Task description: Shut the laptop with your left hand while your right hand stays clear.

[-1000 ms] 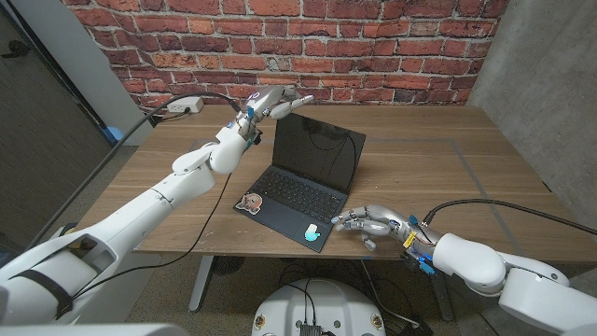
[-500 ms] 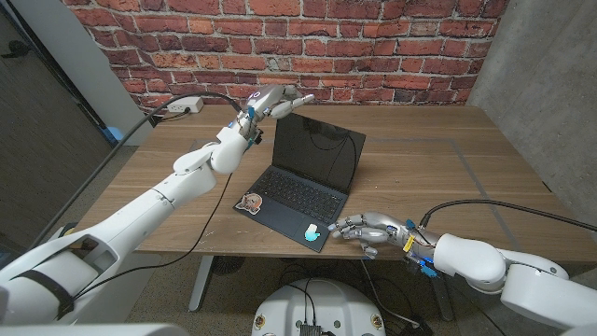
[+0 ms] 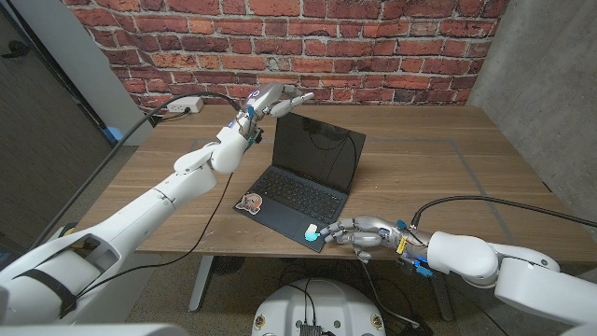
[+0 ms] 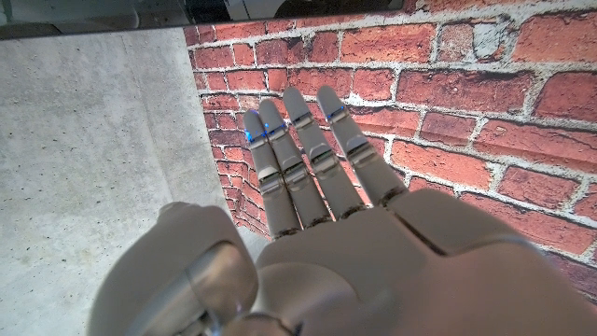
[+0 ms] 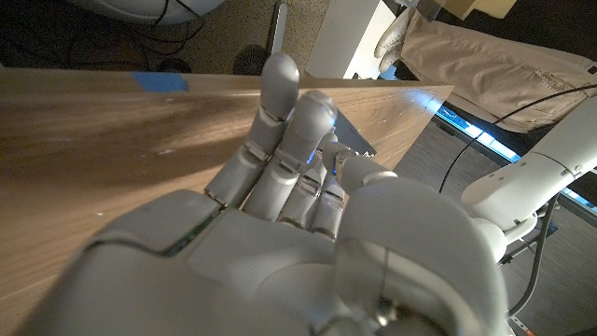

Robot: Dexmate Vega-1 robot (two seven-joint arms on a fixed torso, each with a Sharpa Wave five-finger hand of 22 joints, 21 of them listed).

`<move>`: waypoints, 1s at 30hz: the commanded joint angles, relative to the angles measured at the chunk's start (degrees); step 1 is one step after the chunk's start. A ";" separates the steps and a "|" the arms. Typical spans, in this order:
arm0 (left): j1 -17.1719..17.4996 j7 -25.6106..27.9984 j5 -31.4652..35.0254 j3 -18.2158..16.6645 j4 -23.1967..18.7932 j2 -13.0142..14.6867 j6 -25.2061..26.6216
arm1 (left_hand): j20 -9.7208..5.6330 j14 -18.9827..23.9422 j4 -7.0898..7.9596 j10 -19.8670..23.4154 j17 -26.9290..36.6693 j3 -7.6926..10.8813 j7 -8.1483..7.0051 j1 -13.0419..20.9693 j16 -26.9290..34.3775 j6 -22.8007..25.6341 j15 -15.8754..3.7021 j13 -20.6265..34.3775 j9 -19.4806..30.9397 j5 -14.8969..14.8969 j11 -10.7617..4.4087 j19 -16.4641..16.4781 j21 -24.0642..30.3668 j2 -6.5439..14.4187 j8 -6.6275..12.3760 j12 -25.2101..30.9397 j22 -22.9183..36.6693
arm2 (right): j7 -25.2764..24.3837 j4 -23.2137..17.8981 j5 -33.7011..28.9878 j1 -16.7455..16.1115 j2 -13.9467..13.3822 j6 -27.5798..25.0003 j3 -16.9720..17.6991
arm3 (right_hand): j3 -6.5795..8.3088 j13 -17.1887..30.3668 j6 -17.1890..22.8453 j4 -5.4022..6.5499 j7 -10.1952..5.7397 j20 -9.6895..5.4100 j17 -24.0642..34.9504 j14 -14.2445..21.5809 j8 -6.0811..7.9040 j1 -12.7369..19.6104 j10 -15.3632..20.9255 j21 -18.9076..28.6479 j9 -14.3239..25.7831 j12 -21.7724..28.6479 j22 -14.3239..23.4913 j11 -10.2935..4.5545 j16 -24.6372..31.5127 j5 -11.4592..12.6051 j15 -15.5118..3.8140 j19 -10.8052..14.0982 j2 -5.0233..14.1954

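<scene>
Over the last second the right robot hand (image 3: 359, 231) had slid along the front of the surface (image 3: 438, 177) toward the laptop (image 3: 303, 177), so that its fingertips now reached the near right corner of the base, at the pale blue sticker (image 3: 312, 233); the left arm and the laptop had kept their places.

In the head view the left arm stretched up from the bottom left corner, and the left robot hand (image 3: 275, 101) hung at the top edge of the upright lid, fingers straight and pointing right, nothing held; whether they touched the lid could not be told. The laptop stood open near the middle of the surface, dark screen facing the robot, with a round sticker (image 3: 248, 202) on the near left corner. The right robot hand lay low at the front edge, fingers loosely apart and holding nothing. A power strip (image 3: 185, 106) lay at the far left, before the brick wall (image 3: 373, 47).

In the left wrist view the left robot hand (image 4: 317, 224) showed its palm, fingers extended side by side, against the brick wall (image 4: 485, 103).

In the right wrist view the right robot hand (image 5: 289, 215) lay over the wood of the surface (image 5: 103, 140), fingers slightly bent, tips by the laptop's corner (image 5: 373, 145), gripping nothing
</scene>
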 commanded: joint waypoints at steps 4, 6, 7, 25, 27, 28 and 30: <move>0.35 2.24 0.44 0.05 0.79 -0.52 -2.17 | -0.46 0.95 0.00 0.98 0.06 -0.33 0.10 0.60 0.22 0.87 -5.84 0.17 0.13 0.22 0.01 0.38 -0.17 0.24 0.51 0.15 0.18 | 6.59 1.85 -0.03 7.30 0.82 -2.48 -5.07 | 4.10 0.32 -1.99 -5.16 -0.03 -3.26 -0.41 0.99 0.64 7.43 -2.52 0.81 0.04 0.69 -0.84 0.08 -1.71 3.92 -0.08 0.61 0.03; 0.39 2.03 0.29 0.05 0.82 -0.47 -2.39 | -0.50 1.05 -0.01 1.00 0.06 -0.31 0.09 0.64 0.23 0.87 -5.85 0.18 0.13 0.23 0.07 0.45 -0.16 0.27 0.51 0.13 0.18 | 6.83 1.76 -0.80 7.77 0.48 -2.67 -5.50 | 3.69 0.13 -1.78 -4.75 0.20 -3.14 0.95 1.38 0.69 8.04 -3.15 2.68 -0.01 0.62 -0.87 0.28 -1.57 8.83 -0.03 2.49 -0.49; 0.54 1.88 0.14 -0.02 0.68 -0.33 -2.47 | -0.50 1.08 -0.02 0.94 0.06 -0.29 0.14 0.67 0.23 0.91 -5.85 0.17 0.13 0.23 0.07 0.43 -0.18 0.28 0.52 0.09 0.18 | 6.67 1.84 -0.44 7.73 0.52 -2.68 -5.47 | 3.30 0.09 -1.76 -4.49 0.22 -3.11 0.37 1.05 0.69 7.70 -3.32 2.61 -0.02 0.57 -1.15 0.29 -2.24 9.31 -0.05 2.22 -0.65; 3.63 0.89 1.17 -1.94 -5.17 1.69 0.70 | -0.40 0.70 -0.10 0.55 0.01 -0.24 0.01 0.93 -0.14 0.28 -5.81 0.30 0.12 0.24 0.10 0.32 -0.40 0.24 0.20 -0.28 0.19 | 5.06 1.16 0.94 7.87 -0.69 -5.30 -6.52 | 1.19 -0.32 -2.52 -1.92 1.05 -2.97 2.80 2.12 0.61 0.59 -3.76 9.80 -0.31 0.56 6.49 0.55 -2.75 18.13 -0.04 1.06 -1.49; 4.17 1.04 1.08 -2.33 -5.90 1.81 1.03 | -0.38 0.64 -0.10 0.49 0.01 -0.24 0.02 0.94 -0.18 0.26 -5.81 0.31 0.12 0.24 0.06 0.31 -0.42 0.24 0.19 -0.33 0.19 | 4.95 1.14 1.06 7.85 -0.73 -5.47 -6.63 | 1.22 -0.34 -2.63 -1.68 1.17 -2.95 2.78 2.04 0.59 0.00 -3.75 10.60 -0.32 0.57 7.60 0.57 -2.92 18.49 -0.04 1.26 -1.53; 4.28 0.84 0.80 -2.44 -6.03 1.85 0.98 | -0.37 0.63 -0.10 0.40 0.01 -0.23 0.04 0.95 -0.19 0.28 -5.82 0.32 0.12 0.24 0.04 0.29 -0.43 0.26 0.19 -0.37 0.19 | 4.80 1.11 1.16 7.77 -0.77 -5.53 -6.65 | 1.22 -0.34 -2.61 -1.63 1.40 -2.93 2.71 1.98 0.60 -0.13 -3.76 10.63 -0.32 0.56 7.71 0.57 -3.01 18.55 -0.03 1.15 -1.56; 4.43 0.95 0.80 -2.50 -5.97 1.69 1.12 | -0.35 0.55 -0.09 0.29 0.01 -0.18 0.11 1.00 -0.25 0.21 -5.85 0.34 0.12 0.25 -0.01 0.24 -0.47 0.35 0.16 -0.44 0.20 | 4.90 1.10 1.33 7.89 -0.79 -5.75 -6.77 | 0.98 -0.36 -2.70 -1.29 1.60 -2.98 2.36 1.95 0.61 -0.99 -3.70 10.24 -0.34 0.59 7.63 0.61 -3.44 18.82 -0.05 0.11 -1.72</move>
